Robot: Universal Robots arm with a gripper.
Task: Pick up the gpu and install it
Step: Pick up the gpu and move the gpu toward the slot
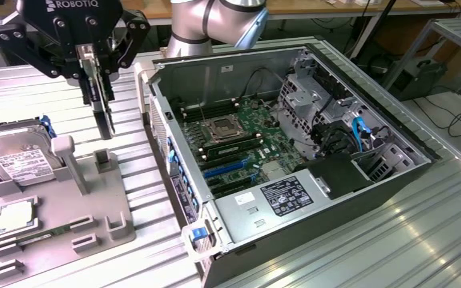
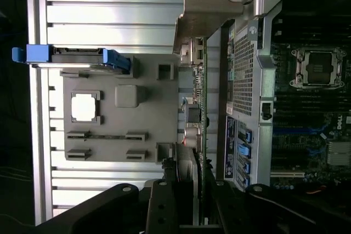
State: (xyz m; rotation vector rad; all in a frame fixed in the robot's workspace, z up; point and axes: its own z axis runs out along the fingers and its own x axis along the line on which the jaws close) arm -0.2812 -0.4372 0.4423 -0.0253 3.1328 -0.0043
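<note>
Gripper (image 1: pixel 94 67) pinches the gpu (image 1: pixel 102 111) by its upper edge, fingers pressed against both faces, so the card hangs upright in the air above the grey holder (image 1: pixel 62 216), clear of it. It sits toward the exterior view's left of the open computer case (image 1: pixel 214 75). In the wrist view the gpu (image 2: pixel 194 119) runs edge-on away from the gripper (image 2: pixel 192 193), between the holder (image 2: pixel 148 119) and the case's rear panel. A slatted metal table (image 1: pixel 422 240) carries everything. Largest on it is the case, lying on its side with the motherboard (image 1: pixel 247 129) exposed. Next comes the holder, just beside the case. A hard drive (image 1: pixel 18 159) stands in it (white label facing sideways), then a square processor chip (image 1: pixel 18 215) in its pocket
</note>
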